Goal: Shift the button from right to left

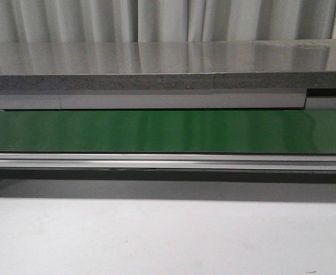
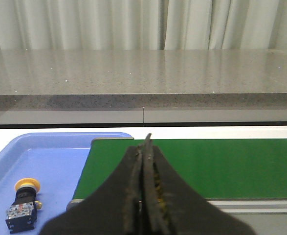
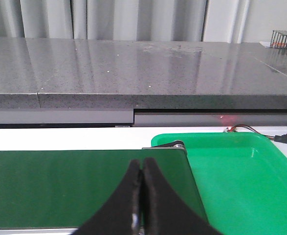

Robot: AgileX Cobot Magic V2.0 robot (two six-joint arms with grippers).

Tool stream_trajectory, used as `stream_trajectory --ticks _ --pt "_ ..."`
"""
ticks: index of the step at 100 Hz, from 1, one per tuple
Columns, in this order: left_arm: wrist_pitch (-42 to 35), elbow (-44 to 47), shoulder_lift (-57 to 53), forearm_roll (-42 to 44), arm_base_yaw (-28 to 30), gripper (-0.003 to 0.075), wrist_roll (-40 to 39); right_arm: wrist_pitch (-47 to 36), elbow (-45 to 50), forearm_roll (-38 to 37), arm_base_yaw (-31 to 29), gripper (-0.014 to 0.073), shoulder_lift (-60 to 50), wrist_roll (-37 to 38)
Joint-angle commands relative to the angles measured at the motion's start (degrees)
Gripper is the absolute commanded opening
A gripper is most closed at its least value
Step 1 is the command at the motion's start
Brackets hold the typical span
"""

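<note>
The button (image 2: 23, 204) has a yellow-orange mushroom cap and a black body with small red and white marks. It lies on its side in the blue tray (image 2: 55, 161), seen only in the left wrist view. My left gripper (image 2: 145, 142) is shut and empty, above the end of the green belt (image 2: 221, 166), to the right of the button and apart from it. My right gripper (image 3: 143, 164) is shut and empty above the other end of the belt (image 3: 60, 186). Neither gripper shows in the front view.
A green tray (image 3: 241, 181) with nothing visible in it sits past the belt's right end. A grey stone counter (image 1: 168, 63) runs along the back, behind the belt (image 1: 168, 130). White table surface (image 1: 168, 235) lies in front of the belt's metal rail.
</note>
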Motion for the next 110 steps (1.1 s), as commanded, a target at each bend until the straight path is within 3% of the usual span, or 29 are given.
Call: stream_trajectory --ticks 1,26,36,110 --pt "-6.74 1.87 -1.86 0.38 -0.31 -0.0020 -2.39 -4.16 -1.53 -0.78 -0.06 -0.0066 0.46 -0.20" --pt "-7.76 9.98 -9.17 0.38 0.45 -0.0020 -5.91 -4.16 -1.53 -0.78 -0.12 -0.0066 0.46 -0.20" --pt "-5.11 9.81 -9.05 0.38 1.14 -0.0020 -5.91 -4.23 -1.53 -0.78 -0.12 -0.0066 0.58 -0.20" --pt "-5.13 9.81 -9.05 0.38 1.28 -0.0020 -5.91 -4.17 -1.53 -0.78 -0.12 -0.0066 0.64 -0.20"
